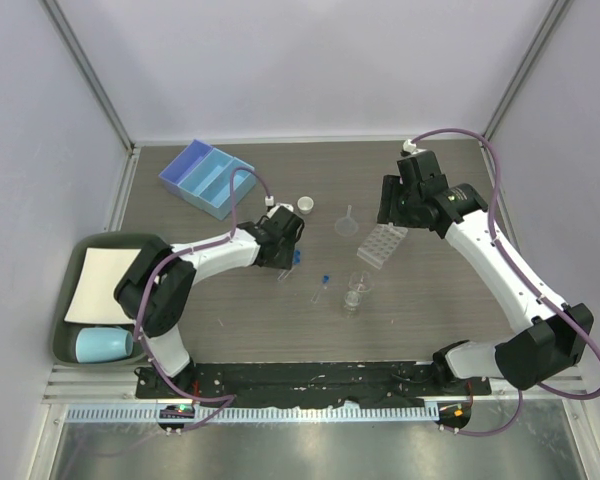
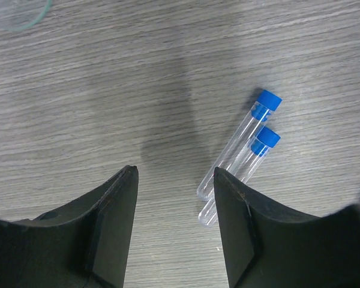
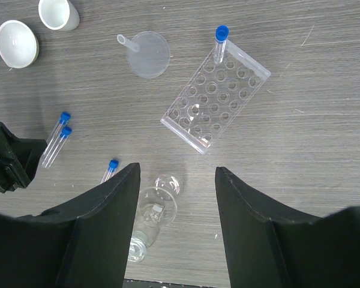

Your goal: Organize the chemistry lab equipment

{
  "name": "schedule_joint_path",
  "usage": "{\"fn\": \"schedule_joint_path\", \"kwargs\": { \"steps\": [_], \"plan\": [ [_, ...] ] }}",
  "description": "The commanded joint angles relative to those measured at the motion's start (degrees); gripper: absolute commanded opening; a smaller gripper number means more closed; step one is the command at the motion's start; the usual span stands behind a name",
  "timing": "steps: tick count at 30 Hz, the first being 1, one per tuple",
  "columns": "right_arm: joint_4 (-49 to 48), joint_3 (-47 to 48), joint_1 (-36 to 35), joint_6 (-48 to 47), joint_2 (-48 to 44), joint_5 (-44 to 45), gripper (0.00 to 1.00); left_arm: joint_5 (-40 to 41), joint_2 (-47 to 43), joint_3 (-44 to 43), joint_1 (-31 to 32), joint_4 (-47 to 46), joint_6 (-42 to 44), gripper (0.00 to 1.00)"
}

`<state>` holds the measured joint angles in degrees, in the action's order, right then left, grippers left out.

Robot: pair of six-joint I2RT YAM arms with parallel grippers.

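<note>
At the far left edge of the desk (image 1: 460,330), a green tray (image 1: 65,300) held a white sheet (image 1: 105,283) and a pale-blue cup (image 1: 104,345). Right of the tray and toward the back sat a blue box (image 1: 205,178) with compartments.

The left arm (image 1: 215,250) reached toward mid-desk, its wrist low over the wood. The left jaws stood open, with the bottom ends of two tubes showing between them. The two blue-capped tubes (image 2: 246,147) lay side by side and touching. Their caps were just outside the finger (image 2: 240,228) on the right of the wrist view, their bottoms showing past its tip. A third tube (image 3: 110,170) lay apart from that pair, to their right and near the beaker (image 3: 156,210). The beaker stood toward the front of the desk; whether it was upright I could not tell.

Behind the tubes, two white dishes (image 3: 17,43) sat close together. Right of them lay a clear funnel (image 3: 149,54), its stem pointing up. It was between the dishes and the rack (image 3: 216,96), touching neither.

The clear rack rested at an angle on the desk, right of centre. One capped tube (image 3: 220,39) stood in a corner hole at its far end.

The right arm (image 1: 500,260) rose from the near right corner and bent back over the rack. The right jaws were open and gripped nothing. They hung well above the desk, with the beaker and rack in view below them.
</note>
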<state>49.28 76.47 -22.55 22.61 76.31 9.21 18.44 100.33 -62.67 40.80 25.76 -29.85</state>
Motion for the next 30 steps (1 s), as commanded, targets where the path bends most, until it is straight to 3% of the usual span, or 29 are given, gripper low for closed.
{"fn": "schedule_joint_path", "kwargs": {
  "steps": [1, 30],
  "plan": [
    [-2.17, -0.26, -0.22, 0.24, -1.87, -0.33, 0.59, -0.94, -1.02, 1.33, -0.01, -2.82, -0.83, 0.57],
    [-2.69, -1.49, -0.22, 0.33, -2.92, -0.86, 0.58, -3.93, -1.72, 5.02, 0.25, -5.28, -2.59, 0.5]
  ]
}}
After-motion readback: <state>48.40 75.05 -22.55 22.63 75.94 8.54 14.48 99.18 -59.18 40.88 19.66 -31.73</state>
